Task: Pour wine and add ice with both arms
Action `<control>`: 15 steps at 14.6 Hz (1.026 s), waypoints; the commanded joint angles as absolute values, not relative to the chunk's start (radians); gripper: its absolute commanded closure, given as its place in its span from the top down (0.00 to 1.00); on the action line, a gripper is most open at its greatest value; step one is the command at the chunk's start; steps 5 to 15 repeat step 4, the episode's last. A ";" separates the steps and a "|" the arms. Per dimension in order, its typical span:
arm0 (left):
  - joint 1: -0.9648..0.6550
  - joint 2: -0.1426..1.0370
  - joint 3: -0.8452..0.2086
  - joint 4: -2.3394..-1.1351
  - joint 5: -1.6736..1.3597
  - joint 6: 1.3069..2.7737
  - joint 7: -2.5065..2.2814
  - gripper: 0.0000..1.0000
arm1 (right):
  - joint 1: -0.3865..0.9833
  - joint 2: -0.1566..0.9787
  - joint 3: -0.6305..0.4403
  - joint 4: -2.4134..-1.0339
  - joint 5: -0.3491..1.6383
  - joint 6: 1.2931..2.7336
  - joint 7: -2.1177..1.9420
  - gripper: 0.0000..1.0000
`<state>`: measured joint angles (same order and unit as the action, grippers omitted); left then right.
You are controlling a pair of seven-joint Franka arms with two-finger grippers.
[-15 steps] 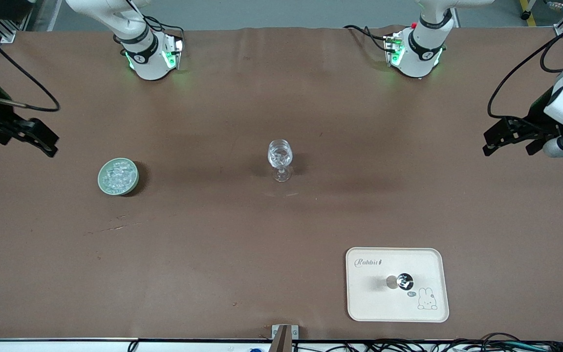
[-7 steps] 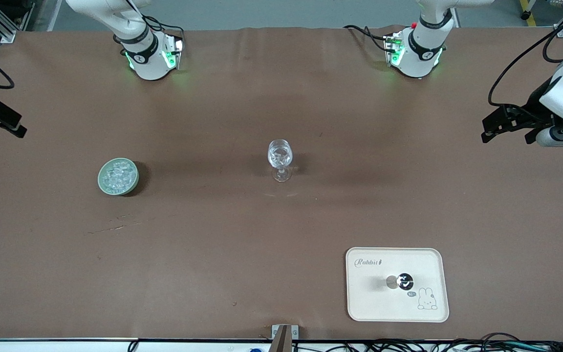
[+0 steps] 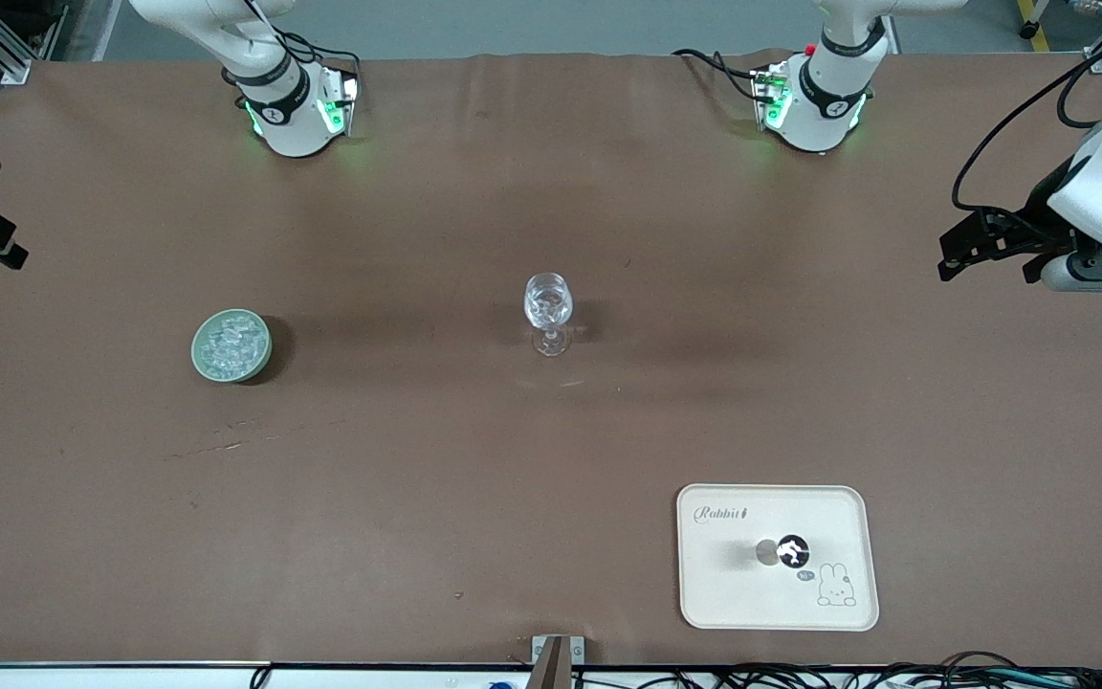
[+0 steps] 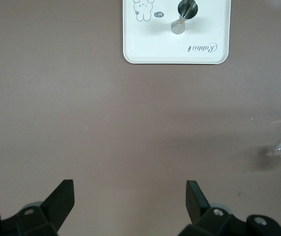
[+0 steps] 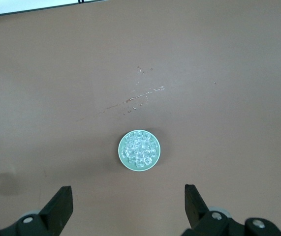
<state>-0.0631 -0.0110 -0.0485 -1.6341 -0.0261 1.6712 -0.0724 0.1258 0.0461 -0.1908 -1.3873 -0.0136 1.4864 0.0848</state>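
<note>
Nearest the front camera a white tray (image 3: 704,574) lies toward the left arm's end of the table, carrying a small metal cup seen from above, dark top and silvery waist. Farther off, the stemmed glass (image 3: 548,313) stands upright mid-table, clear and glinting; whether anything is in it I cannot tell. About level with it, toward the right arm's end, sits the green bowl (image 3: 199,359), round and low, heaped with ice (image 3: 231,343): small whitish cubes, shiny, piled about level with the rim. The right gripper (image 5: 129,202) hangs over its own end of the table, fingers spread wide and holding nothing, and its wrist view shows the bowl below, in line with the gap between the fingers, so this arm is plainly the nearer one for the ice. The left gripper (image 4: 130,196) hangs over the table's other end, likewise wide open and empty, with the tray and metal cup ahead of it, well apart.
</note>
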 commanded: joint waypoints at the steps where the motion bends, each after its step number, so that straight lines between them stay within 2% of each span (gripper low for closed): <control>1: -0.067 -0.015 -0.049 -1.637 -0.005 1.671 -0.061 1.00 | 0.113 0.026 -0.175 -1.414 0.002 1.497 0.077 1.00; 15: -0.066 -0.015 -0.049 -1.631 -0.005 1.671 -0.060 1.00 | 0.115 0.025 -0.175 -1.414 -0.002 1.497 0.077 1.00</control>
